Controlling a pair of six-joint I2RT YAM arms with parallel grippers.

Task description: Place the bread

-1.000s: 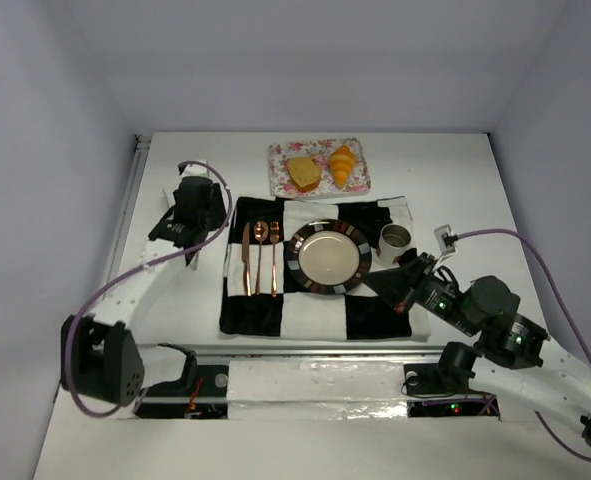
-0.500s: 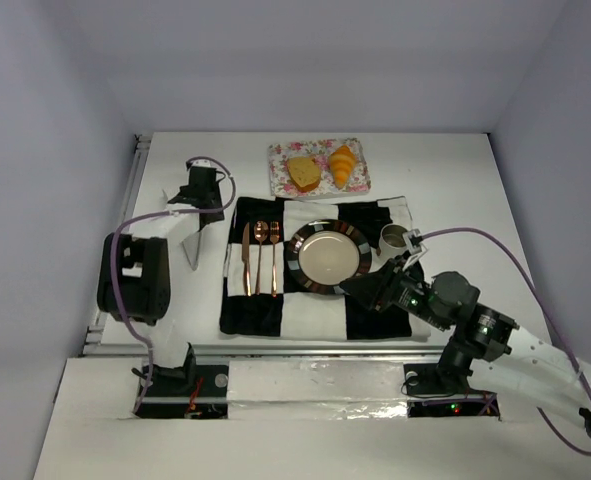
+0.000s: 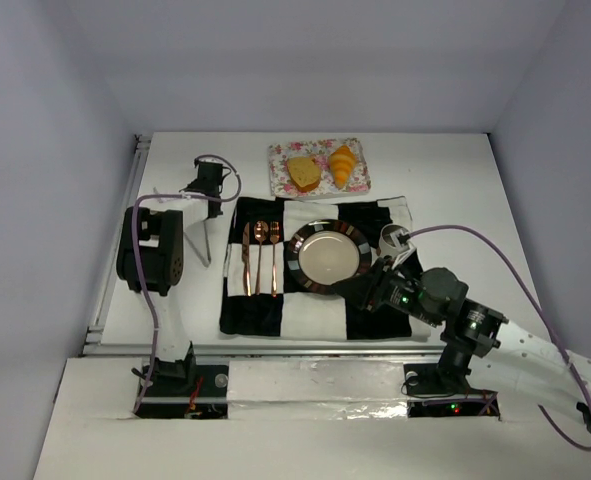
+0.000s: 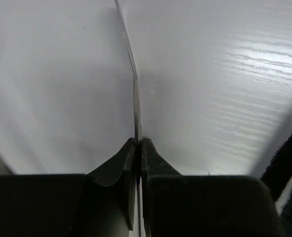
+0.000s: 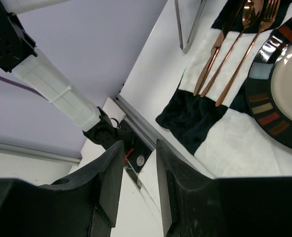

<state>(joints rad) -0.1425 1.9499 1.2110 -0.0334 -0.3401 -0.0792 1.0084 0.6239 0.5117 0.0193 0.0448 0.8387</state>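
The bread lies on a floral tray point(image 3: 280, 185) at the back: a chunky slice point(image 3: 303, 173) on the left and an orange croissant point(image 3: 343, 165) on the right. My left gripper point(image 3: 207, 188) point(image 4: 138, 140) hangs left of the tray, beside the checked mat, and is shut on the thin metal strip of the tongs point(image 4: 135, 84) point(image 3: 207, 238), which slant down to the table. My right gripper point(image 3: 365, 290) point(image 5: 138, 143) hovers over the mat's near right part, open, with nothing between its fingers. Neither gripper touches the bread.
A black-and-white checked mat point(image 3: 275, 310) carries a dark-rimmed plate point(image 3: 328, 257) point(image 5: 284, 94) and copper cutlery point(image 3: 260, 258) point(image 5: 234, 54). A cup point(image 3: 395, 238) stands right of the plate, close to my right arm. The tongs point(image 5: 185, 29) also show in the right wrist view.
My left arm has straightened and its gripper has come down and shut on the tongs. My right gripper has opened and moved left over the mat.
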